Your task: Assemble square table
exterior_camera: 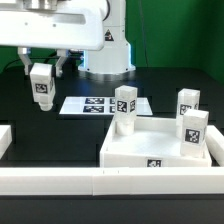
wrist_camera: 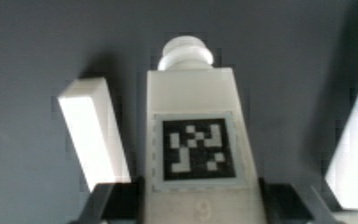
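The square table's white slab [exterior_camera: 150, 145] lies underside up at the exterior view's right, a tag on its front edge. Three tagged white legs stand in its corners: one at the back left [exterior_camera: 124, 105], one at the back right [exterior_camera: 188, 102], one at the front right [exterior_camera: 194, 128]. My gripper [exterior_camera: 41, 82] hangs above the black table at the exterior view's left, away from the slab, shut on a fourth leg [exterior_camera: 41, 90]. In the wrist view the held leg [wrist_camera: 197, 120] fills the middle between the dark fingers of the gripper [wrist_camera: 197, 205], its round screw tip [wrist_camera: 192, 48] pointing away.
The marker board [exterior_camera: 92, 104] lies flat between my gripper and the slab. Long white border rails run along the front [exterior_camera: 100, 182] and the exterior view's left [exterior_camera: 4, 138]. A white bar [wrist_camera: 87, 130] and a tagged white part [wrist_camera: 357, 120] flank the held leg in the wrist view.
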